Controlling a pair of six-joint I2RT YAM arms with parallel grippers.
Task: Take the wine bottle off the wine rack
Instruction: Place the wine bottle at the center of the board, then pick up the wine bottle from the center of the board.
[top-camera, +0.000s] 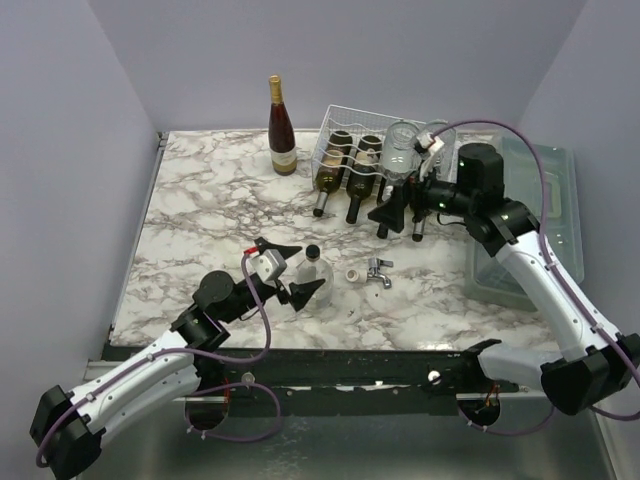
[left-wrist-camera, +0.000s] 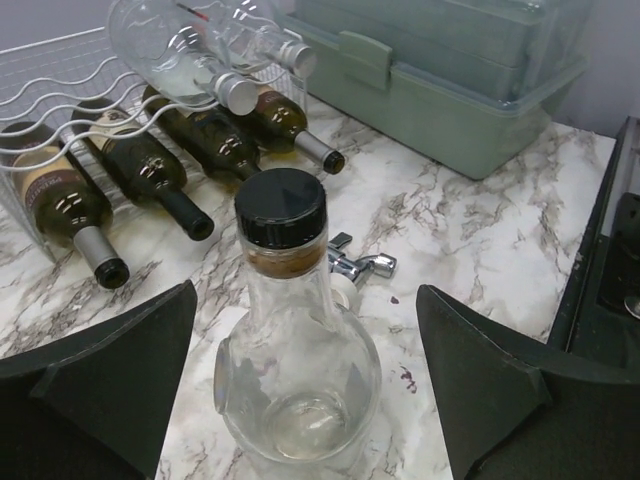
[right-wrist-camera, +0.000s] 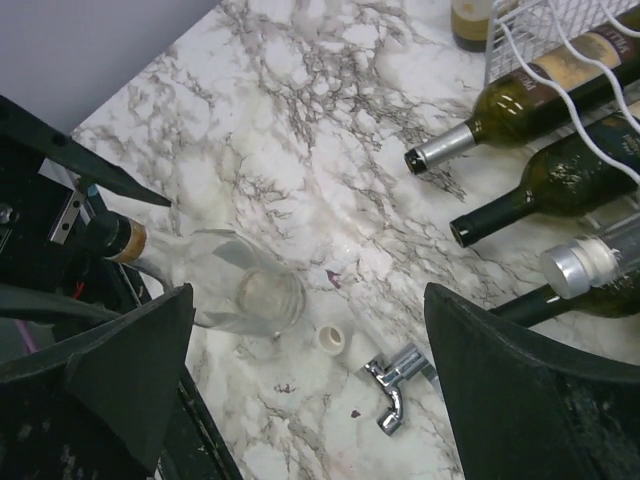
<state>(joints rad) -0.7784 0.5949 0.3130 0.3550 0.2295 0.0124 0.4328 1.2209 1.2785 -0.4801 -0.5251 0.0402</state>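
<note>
The white wire wine rack (top-camera: 352, 118) stands at the back of the marble table. Several dark wine bottles (top-camera: 333, 170) lie in its cradles with their necks pointing forward, and clear bottles (top-camera: 401, 150) lie on top. My right gripper (top-camera: 402, 220) hangs open just in front of those necks, holding nothing. In the right wrist view the dark bottles (right-wrist-camera: 530, 100) lie beyond its right finger. My left gripper (left-wrist-camera: 305, 300) is open around an upright clear glass bottle with a black cap (left-wrist-camera: 290, 330). Its fingers stand apart from the glass on both sides.
A translucent grey-green lidded bin (top-camera: 530, 220) sits to the right of the rack. A red wine bottle (top-camera: 282, 130) stands upright to the rack's left. A chrome tap (top-camera: 380, 270) and a small white ring (top-camera: 354, 273) lie beside the clear bottle.
</note>
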